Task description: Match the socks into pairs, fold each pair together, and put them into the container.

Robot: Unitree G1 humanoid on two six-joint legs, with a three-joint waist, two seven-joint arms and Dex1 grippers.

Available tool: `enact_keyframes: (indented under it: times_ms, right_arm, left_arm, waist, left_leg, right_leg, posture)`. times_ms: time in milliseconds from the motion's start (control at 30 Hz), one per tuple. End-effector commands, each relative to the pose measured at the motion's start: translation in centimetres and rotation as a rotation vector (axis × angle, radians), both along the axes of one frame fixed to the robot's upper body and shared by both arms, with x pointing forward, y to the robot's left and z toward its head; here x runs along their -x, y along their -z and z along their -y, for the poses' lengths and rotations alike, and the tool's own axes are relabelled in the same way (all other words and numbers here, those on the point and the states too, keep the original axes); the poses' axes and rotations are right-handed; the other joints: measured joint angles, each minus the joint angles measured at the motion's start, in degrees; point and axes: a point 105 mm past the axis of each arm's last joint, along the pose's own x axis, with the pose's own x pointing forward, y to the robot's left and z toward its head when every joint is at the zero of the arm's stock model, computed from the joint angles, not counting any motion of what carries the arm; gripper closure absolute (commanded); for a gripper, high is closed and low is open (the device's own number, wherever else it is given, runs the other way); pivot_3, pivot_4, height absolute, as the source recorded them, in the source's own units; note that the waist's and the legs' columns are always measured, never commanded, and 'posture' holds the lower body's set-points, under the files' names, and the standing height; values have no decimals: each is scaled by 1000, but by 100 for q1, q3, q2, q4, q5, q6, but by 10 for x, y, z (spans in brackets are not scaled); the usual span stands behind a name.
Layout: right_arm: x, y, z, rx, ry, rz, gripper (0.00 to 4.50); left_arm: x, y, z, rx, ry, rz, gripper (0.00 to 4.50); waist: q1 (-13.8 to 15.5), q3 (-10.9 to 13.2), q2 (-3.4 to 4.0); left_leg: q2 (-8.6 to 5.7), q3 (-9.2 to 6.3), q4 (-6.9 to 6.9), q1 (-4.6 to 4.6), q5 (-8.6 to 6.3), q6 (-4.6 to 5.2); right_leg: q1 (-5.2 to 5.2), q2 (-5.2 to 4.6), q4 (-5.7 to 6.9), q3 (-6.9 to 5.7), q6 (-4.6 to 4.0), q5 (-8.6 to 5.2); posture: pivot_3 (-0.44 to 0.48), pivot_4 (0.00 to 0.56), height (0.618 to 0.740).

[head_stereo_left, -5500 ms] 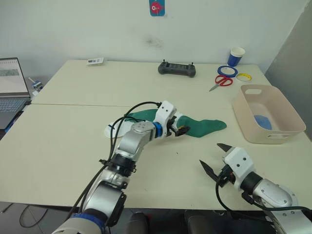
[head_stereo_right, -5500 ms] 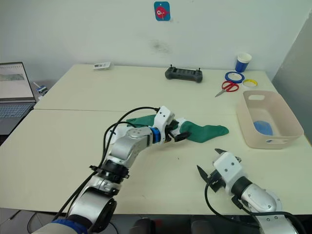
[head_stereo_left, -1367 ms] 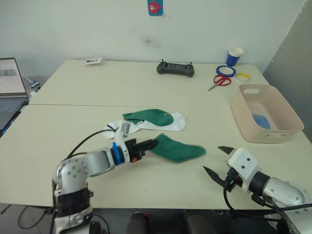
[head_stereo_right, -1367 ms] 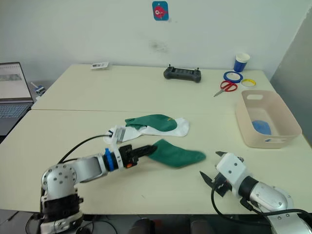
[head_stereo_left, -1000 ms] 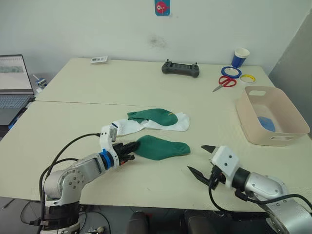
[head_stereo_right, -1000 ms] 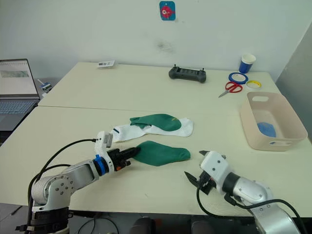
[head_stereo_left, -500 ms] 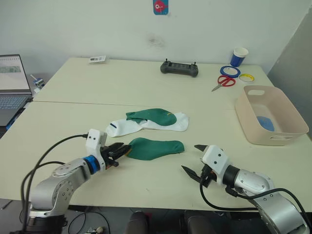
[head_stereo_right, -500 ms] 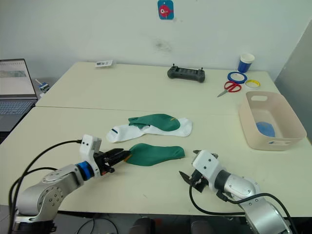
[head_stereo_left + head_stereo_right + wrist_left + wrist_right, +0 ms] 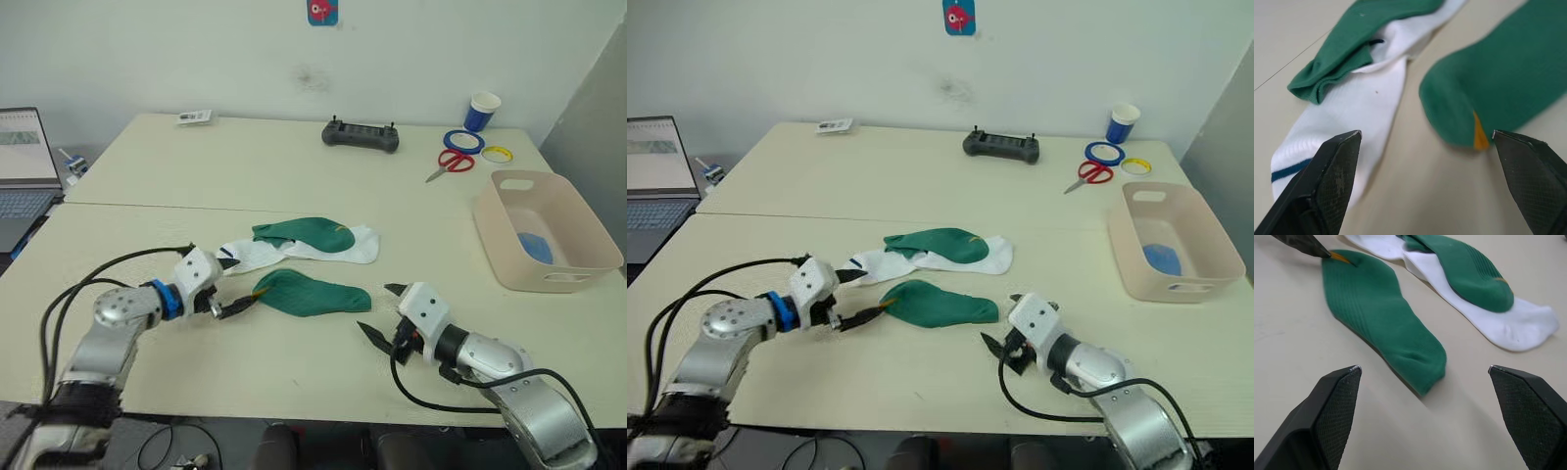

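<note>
Far edge of the counter [image 9: 147, 186]: black controller [image 9: 361, 136], scissors [image 9: 450, 164], tape rolls [image 9: 458, 142], blue cup [image 9: 483, 112], small card [image 9: 193, 117]. Laptop [image 9: 22, 162] off to my left. None of it sits between my claws and the socks.

Lone green sock [image 9: 312, 295] lies flat mid-counter, long axis running left-right, toe end with its orange tab toward my left claw [image 9: 235, 298], cuff toward my right claw [image 9: 380, 315]. Just behind it, second green sock [image 9: 302, 235] lies on top of a white sock [image 9: 359, 245], also left-right; another white sock [image 9: 247, 257] with a blue stripe sticks out at their left end.

Left claw wide open, empty, tips at the lone sock's toe, one finger [image 9: 1332, 181] near the striped white sock. Right claw wide open, empty, just off the sock's cuff, not touching.

Bin [image 9: 509, 245] well to the right, with something blue [image 9: 534, 247] folded inside.
</note>
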Motion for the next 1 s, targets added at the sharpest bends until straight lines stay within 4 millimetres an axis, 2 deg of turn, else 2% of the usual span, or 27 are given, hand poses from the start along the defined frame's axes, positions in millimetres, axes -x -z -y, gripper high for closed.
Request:
enact_keyframes:
  times_ms: [33,200,267,367,500,700,767,867,1000]
  right_arm:
    - [-10,-4,-6,-19,0,40,0]
    - [-17,3,-13,7,-29,44,0]
    - [-16,3,-15,4,-41,44,0]
    - [-12,2,-15,5,-54,44,0]
    - [-5,1,-10,9,-53,44,0]
    - [10,-3,2,15,-46,34,0]
    - [19,-8,6,11,-56,30,0]
    - [29,-12,10,6,-71,14,0]
    - [44,-11,23,24,-73,-45,0]
  left_arm:
    - [3,-2,9,48,32,-58,24]
    - [5,3,12,50,43,-128,24]
    - [-2,7,13,56,0,-134,24]
    - [-10,7,18,82,-40,-138,619]
    - [-7,-3,32,144,-11,-156,1841]
    - [9,-12,39,137,55,-200,3868]
    - [20,-17,46,149,100,-236,4490]
    - [35,-27,62,195,171,-302,4490]
    - [58,-56,103,336,330,-411,4490]
  waist:
    - [-60,0,0]
    - [-106,0,0]
    - [-105,0,0]
    - [-85,0,-1]
    - [-84,0,-1]
    - [-83,0,-1]
    - [-95,0,-1]
    - [-93,0,-1]
    - [-34,0,-1]
  left_leg:
    - [3,7,-1,-1,0,0]
    - [17,-9,-9,1,1,2]
    - [18,-12,-9,0,1,2]
    - [15,-11,-8,0,1,2]
    - [14,-10,-5,-1,1,2]
    - [15,-13,-6,0,1,1]
    - [15,-12,-6,1,2,1]
    - [16,-13,-6,1,2,1]
    - [14,-16,2,1,2,1]
  right_leg:
    - [-10,1,5,4,0,1]
    - [-17,24,17,1,-2,1]
    - [-16,26,17,1,-2,1]
    - [-13,25,17,2,-1,1]
    - [-12,23,15,4,0,2]
    - [-11,23,17,3,0,2]
    - [-12,23,18,4,0,2]
    - [-11,23,19,3,0,1]
    - [-3,23,18,0,1,1]
  posture:
    - [0,150,740]
    - [0,150,740]
    - [0,150,740]
    - [0,150,740]
    - [0,150,740]
    - [0,150,740]
    - [0,150,740]
    - [0,150,740]
    - [0,150,740]
